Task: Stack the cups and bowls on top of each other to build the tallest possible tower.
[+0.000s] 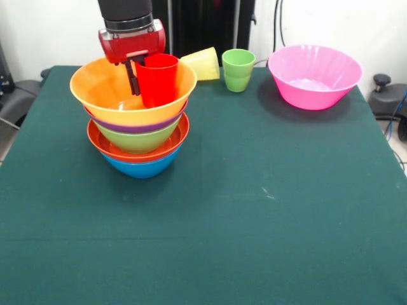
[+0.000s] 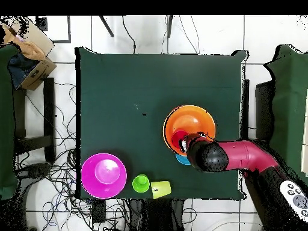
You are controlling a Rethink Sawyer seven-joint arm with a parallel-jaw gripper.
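The tower (image 1: 140, 136) stands at the table's left in the front view: blue bowl (image 1: 141, 168) at the bottom, then red-orange, green, purple, and the large yellow-orange bowl (image 1: 102, 89) on top. My gripper (image 1: 137, 71) is shut on the red cup (image 1: 159, 79), which is upright inside the yellow-orange bowl; one finger (image 1: 133, 77) shows against its left wall. From overhead the arm covers part of the tower (image 2: 195, 123), and the red cup (image 2: 179, 141) shows beside the gripper (image 2: 190, 144). The small blue bowl is partly hidden.
The yellow cup (image 1: 201, 63) lies on its side behind the tower, next to the upright green cup (image 1: 238, 70). The large pink bowl (image 1: 313, 76) stands at the far right. From overhead these line the bottom edge: pink bowl (image 2: 103, 175), green cup (image 2: 141, 183), yellow cup (image 2: 160, 189).
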